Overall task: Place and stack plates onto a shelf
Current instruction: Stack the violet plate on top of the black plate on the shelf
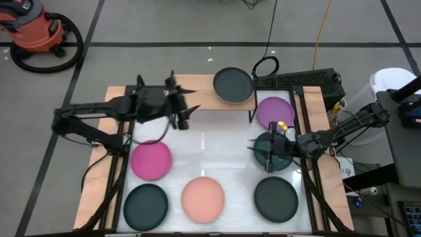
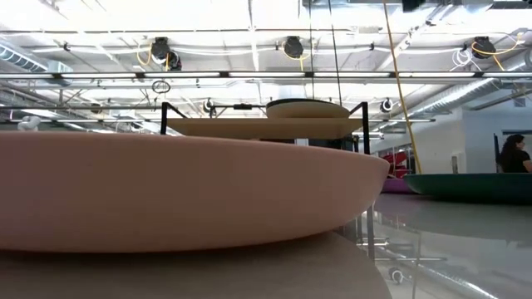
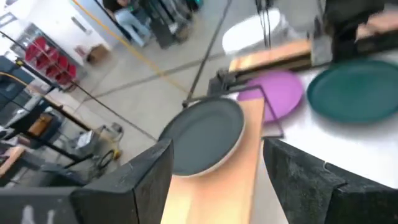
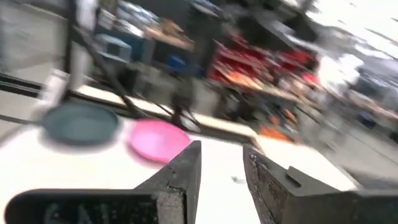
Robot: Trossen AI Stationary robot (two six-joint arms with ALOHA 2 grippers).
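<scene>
Overhead, one dark plate (image 1: 233,85) sits on the shelf (image 1: 200,93) at upper centre. The left gripper (image 1: 185,109), spread and empty, hovers beside it. The right gripper (image 1: 262,153) hovers over the teal plate (image 1: 273,149) at middle right; a rim-only hold could let it slip.

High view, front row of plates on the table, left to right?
Dark teal round matte plate → salmon pink round matte plate → black round matte plate.

Orange shop vacuum (image 1: 33,29), seated person (image 2: 513,155)
</scene>
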